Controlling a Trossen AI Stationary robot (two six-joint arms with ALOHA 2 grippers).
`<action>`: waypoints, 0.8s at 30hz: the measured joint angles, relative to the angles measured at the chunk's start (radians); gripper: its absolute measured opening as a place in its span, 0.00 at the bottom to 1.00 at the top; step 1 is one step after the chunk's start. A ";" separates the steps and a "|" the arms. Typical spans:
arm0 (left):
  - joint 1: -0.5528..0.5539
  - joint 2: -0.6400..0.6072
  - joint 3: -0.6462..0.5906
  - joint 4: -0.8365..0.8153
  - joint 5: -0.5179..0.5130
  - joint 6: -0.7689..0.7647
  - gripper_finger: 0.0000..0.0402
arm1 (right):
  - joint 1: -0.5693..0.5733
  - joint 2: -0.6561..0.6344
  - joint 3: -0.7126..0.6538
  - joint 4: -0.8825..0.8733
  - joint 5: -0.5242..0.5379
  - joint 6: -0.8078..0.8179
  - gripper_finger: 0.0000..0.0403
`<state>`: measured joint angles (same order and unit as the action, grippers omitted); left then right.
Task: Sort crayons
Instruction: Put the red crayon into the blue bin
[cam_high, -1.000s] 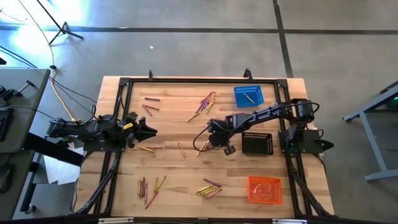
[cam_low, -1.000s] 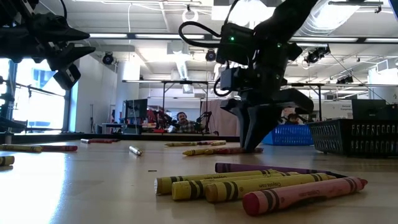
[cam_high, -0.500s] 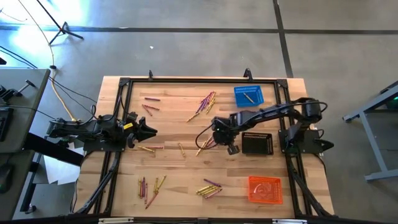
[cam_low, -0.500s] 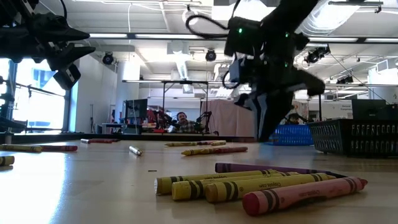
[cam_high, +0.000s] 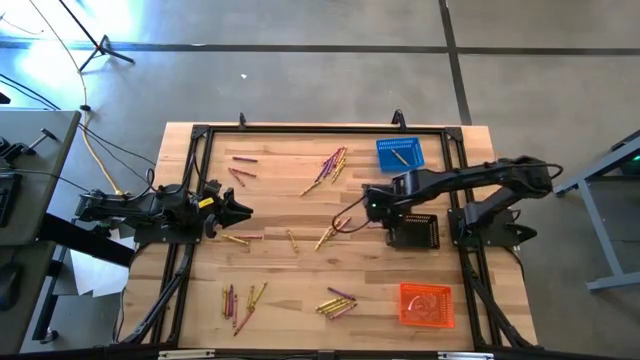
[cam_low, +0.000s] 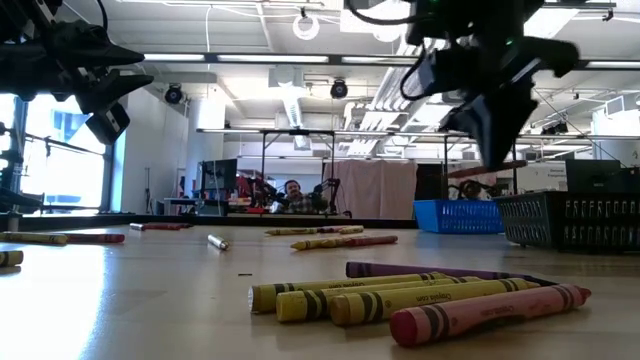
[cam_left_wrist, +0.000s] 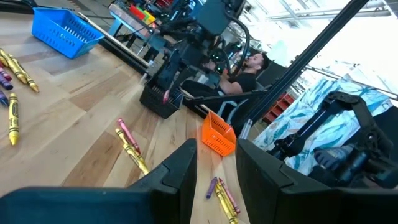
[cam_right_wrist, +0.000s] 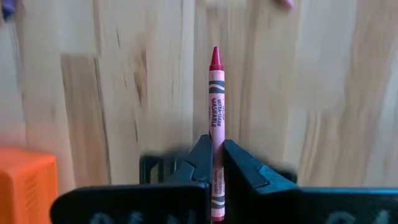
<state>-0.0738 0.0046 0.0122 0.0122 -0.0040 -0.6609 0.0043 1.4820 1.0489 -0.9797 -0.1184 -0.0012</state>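
Note:
My right gripper (cam_high: 373, 207) hangs above the table's middle, just left of the black basket (cam_high: 413, 230). It points steeply down and is shut on a red crayon (cam_right_wrist: 215, 99). In the low view it (cam_low: 495, 150) is well above the tabletop. Other crayons lie flat in loose groups: purple and yellow ones (cam_high: 331, 164) at the far middle, red ones (cam_high: 240, 165) at the far left, yellow ones (cam_high: 325, 237) in the middle, and mixed ones (cam_high: 336, 303) near the front. My left gripper (cam_high: 240, 210) waits open and level at the left side. My right gripper pinches the red crayon between its two fingers, on the paper-wrapped shaft toward its blunt end (cam_right_wrist: 215, 149). The crayon lies across the fingers, and its pointed tip (cam_right_wrist: 215, 57) sticks out well past them to the side. It is lifted clear of the wood.
A blue basket (cam_high: 400, 153) holding a yellow crayon stands at the far right. An orange basket (cam_high: 427, 305) stands at the near right. A black frame (cam_high: 200, 135) runs along the table's edges. Bare wood lies between the crayon groups.
My right gripper has risen from the tabletop by the middle crayons and gone toward the table's right edge, up to the black basket. Its wrist has rolled on the way. The red crayon is now clear of the table.

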 joint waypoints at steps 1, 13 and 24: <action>0.000 0.000 0.000 0.000 0.000 0.000 0.25 | 0.008 -0.013 0.000 -0.029 0.007 0.011 0.02; 0.000 0.000 0.000 0.000 0.000 0.000 0.25 | 0.050 -0.295 -0.272 -0.002 0.013 0.246 0.02; 0.000 0.000 0.000 0.000 0.000 0.000 0.25 | 0.050 -0.443 -0.400 0.069 0.063 0.473 0.14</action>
<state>-0.0734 0.0048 0.0122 0.0120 -0.0040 -0.6609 0.0544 1.0390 0.6491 -0.9107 -0.0549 0.4717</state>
